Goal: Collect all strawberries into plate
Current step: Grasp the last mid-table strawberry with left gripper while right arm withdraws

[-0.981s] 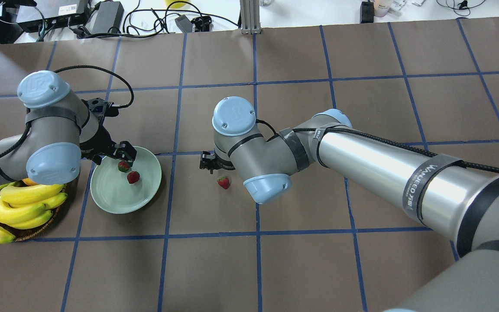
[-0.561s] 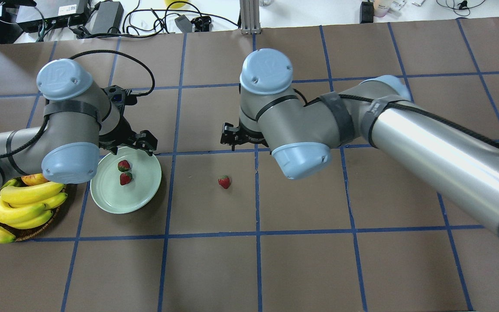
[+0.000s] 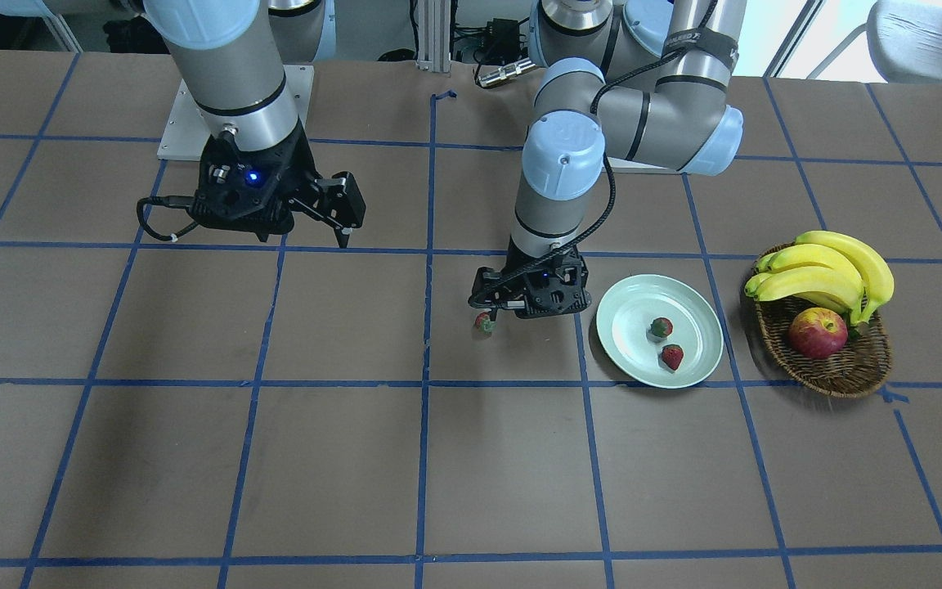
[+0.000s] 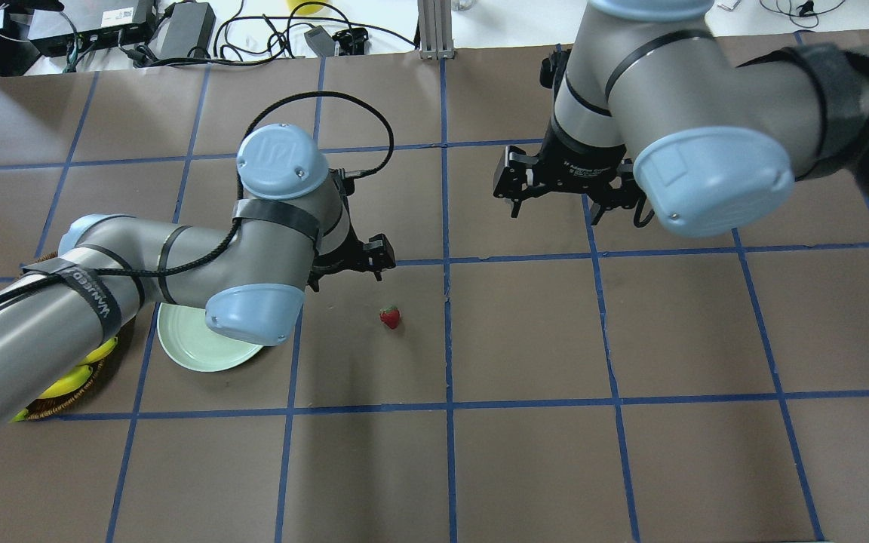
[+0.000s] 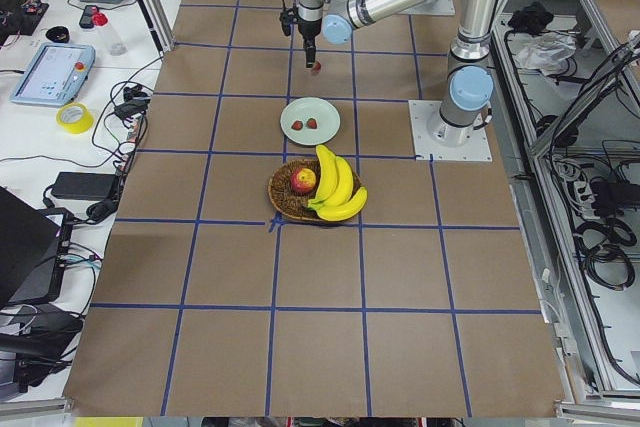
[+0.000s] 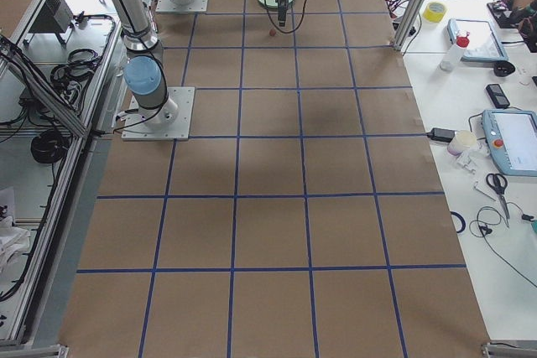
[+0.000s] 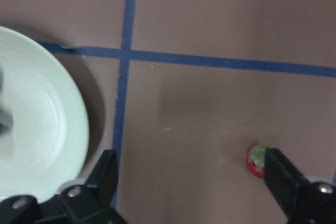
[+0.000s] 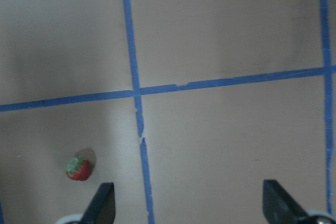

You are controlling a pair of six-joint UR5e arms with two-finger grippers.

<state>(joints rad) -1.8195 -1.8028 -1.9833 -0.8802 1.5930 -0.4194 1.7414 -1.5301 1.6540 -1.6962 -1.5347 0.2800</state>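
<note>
Mid-table: last strawberry (image 7: 256, 161) loose, two strawberries (image 3: 661, 327) on plate (image 3: 626, 327) near the table's left end.
Left gripper (image 7: 190, 179) spread, berry off-centre by one finger (image 7: 283, 182); closing may knock it away. Right gripper (image 8: 186, 205) spread too.

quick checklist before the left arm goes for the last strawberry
1. Left end effector open: ok.
2. Loose strawberry centred in its gap: not ok, it lies by one finger.
3. Strawberry free of clutter: ok, nothing near it.
4. Right end effector out of the way: ok, off to the side, open.
5. Room on plate: ok, two strawberries sit there, with bare space beside them.
</note>
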